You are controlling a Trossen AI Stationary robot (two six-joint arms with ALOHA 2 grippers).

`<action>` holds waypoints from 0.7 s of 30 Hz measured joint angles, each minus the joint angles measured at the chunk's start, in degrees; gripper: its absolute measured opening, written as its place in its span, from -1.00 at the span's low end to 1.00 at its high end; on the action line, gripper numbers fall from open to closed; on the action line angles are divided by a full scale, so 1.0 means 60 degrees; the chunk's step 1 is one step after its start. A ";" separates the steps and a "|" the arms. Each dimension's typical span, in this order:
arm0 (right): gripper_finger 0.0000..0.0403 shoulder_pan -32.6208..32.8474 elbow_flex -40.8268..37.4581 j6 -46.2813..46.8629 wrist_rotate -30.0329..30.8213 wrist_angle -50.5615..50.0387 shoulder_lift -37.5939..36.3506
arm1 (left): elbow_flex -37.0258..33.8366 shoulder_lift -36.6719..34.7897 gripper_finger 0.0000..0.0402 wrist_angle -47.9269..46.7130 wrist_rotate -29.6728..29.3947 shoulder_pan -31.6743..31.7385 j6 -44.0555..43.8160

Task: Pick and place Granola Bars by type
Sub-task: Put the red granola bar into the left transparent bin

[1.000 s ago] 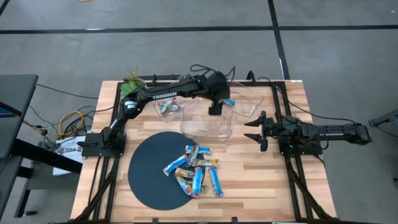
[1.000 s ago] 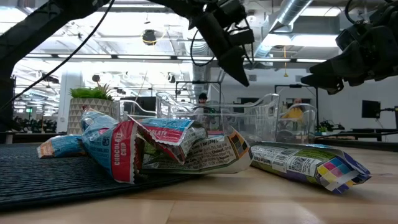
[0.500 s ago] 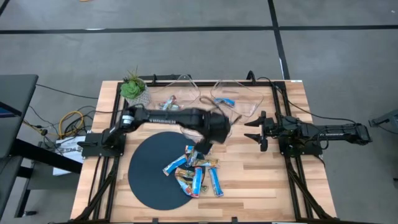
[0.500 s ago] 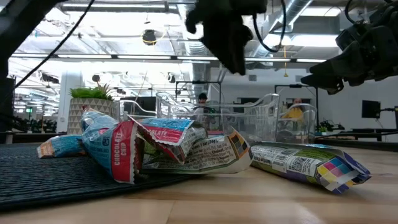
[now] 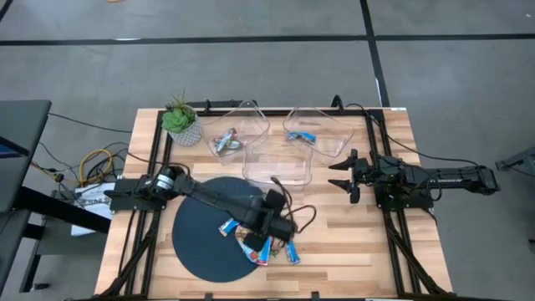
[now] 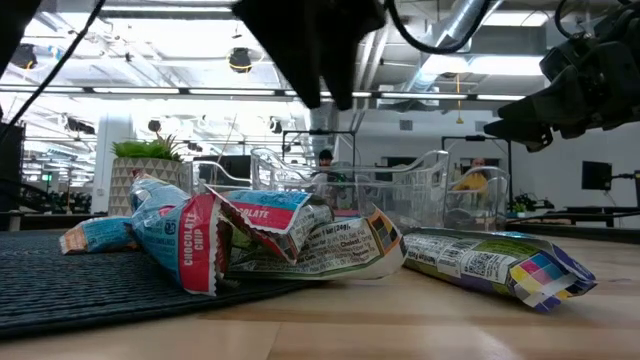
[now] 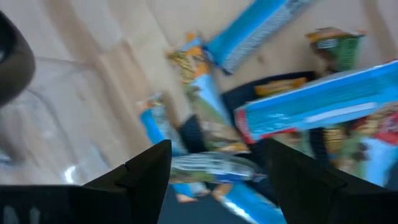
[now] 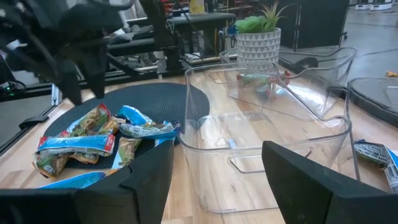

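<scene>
Wooden table (image 5: 351, 242) carries three clear bins (image 5: 278, 167) and a plant (image 5: 180, 119); left tool (image 5: 269, 221) hangs open over the Granola Bars (image 5: 266, 238).

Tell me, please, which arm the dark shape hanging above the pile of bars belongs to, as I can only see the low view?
Observer: That is the left gripper, hovering over the Granola Bars heaped at the edge of the dark round mat.
Operator: Is it holding anything?
Observer: No. Its wrist view shows the fingers apart with nothing between them.
Operator: What is in the bins?
Observer: The back left bin holds a silver-red bar, and the back right bin holds a blue bar.
</scene>
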 joint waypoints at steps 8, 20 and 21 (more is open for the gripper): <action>0.19 0.0000 0.0000 0.0003 -0.0004 0.0000 0.0000 | -0.0570 0.0004 0.23 -0.0500 0.0355 -0.0782 -0.2637; 0.19 -0.0001 0.0003 0.0004 -0.0004 0.0000 0.0000 | -0.0587 0.0007 0.23 -0.1531 0.0584 -0.2009 -0.3641; 0.19 0.0000 0.0000 0.0001 -0.0004 0.0000 0.0000 | -0.0587 0.0007 0.23 -0.1534 0.0578 -0.2073 -0.3639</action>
